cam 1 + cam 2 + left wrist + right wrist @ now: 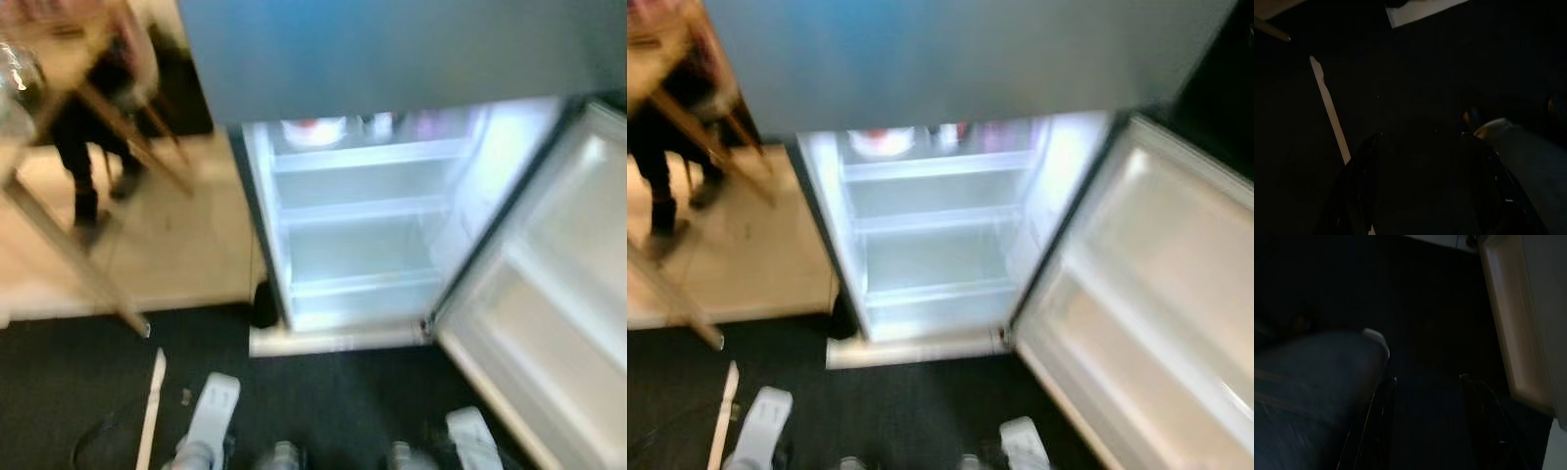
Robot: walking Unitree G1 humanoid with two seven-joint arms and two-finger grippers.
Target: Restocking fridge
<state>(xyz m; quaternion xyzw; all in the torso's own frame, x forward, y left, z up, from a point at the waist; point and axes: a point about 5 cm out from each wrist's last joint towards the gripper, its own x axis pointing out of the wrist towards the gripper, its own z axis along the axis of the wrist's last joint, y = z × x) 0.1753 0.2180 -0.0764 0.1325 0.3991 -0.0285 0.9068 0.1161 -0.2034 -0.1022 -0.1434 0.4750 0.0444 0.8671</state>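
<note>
Silver-grey fridge (362, 235) lit before us, door (1146, 304) swung open to our right, blurred jars (315, 130) on its top shelf, no writing legible, left gripper (1418, 196) and right gripper (1430, 431) both spread, empty, over dark floor (323, 392).

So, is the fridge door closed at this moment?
No, the fridge door stands swung open on the right, and the lit white shelves inside the fridge are in plain view.

Head cameras down toward open fridge (362, 225)
</note>
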